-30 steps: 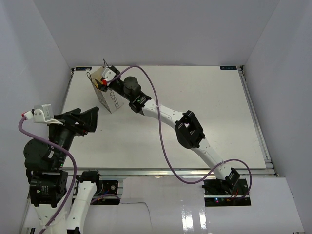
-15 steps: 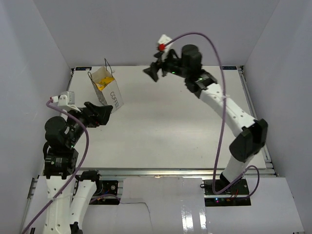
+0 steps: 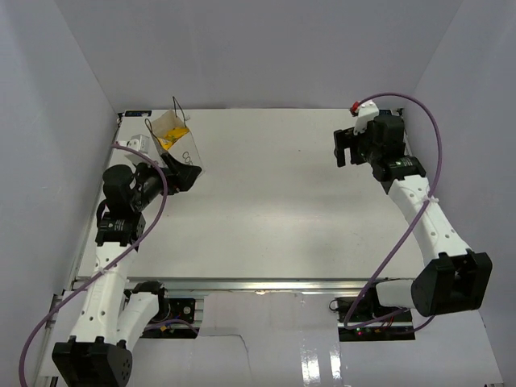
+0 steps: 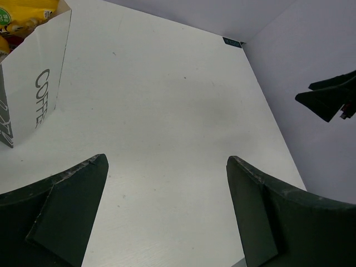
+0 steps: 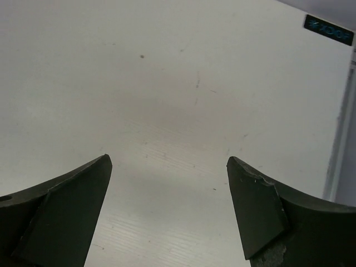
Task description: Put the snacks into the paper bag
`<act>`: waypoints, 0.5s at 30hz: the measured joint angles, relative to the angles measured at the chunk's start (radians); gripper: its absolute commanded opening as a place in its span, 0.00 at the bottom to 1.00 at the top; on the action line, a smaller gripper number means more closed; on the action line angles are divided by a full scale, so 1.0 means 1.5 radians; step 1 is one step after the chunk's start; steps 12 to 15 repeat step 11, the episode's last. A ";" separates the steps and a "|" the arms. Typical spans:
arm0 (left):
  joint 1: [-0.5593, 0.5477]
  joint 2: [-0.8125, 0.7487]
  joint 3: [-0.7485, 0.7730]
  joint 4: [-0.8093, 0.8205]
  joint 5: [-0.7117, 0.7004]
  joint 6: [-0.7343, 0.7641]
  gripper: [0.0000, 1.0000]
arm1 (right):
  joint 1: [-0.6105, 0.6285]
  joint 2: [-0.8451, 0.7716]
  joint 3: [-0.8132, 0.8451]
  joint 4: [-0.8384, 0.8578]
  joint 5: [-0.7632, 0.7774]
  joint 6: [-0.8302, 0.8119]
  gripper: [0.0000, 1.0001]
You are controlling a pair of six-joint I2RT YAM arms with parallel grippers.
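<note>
**Snacks bagged, both arms empty-handed**

The paper bag (image 4: 39,83) stands at the far left of the table (image 3: 274,193), with yellow packets (image 4: 25,14) showing in its open top; no packet shows outside it. The left gripper (image 4: 167,160) hangs just beside it, jaws wide and empty. The right gripper (image 5: 168,160), well apart, gapes empty too. Packing looks finished: next is likely backing off without nudging the bag

Bright, even light, soft shadows on the table (image 3: 306,201), sharp focus.

Noted: white left arm (image 3: 101,278) and white right arm (image 3: 427,216) raised; black left gripper (image 4: 167,161) and black right gripper (image 5: 167,159) jaws spread wide.
</note>
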 measured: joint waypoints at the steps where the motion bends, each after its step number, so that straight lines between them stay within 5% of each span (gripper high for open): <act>1: 0.000 0.007 -0.003 0.009 0.001 -0.001 0.98 | -0.005 -0.013 -0.002 -0.003 0.015 0.003 0.90; 15: 0.000 0.008 -0.036 0.034 0.001 -0.006 0.98 | -0.022 -0.038 -0.003 -0.015 0.079 0.004 0.90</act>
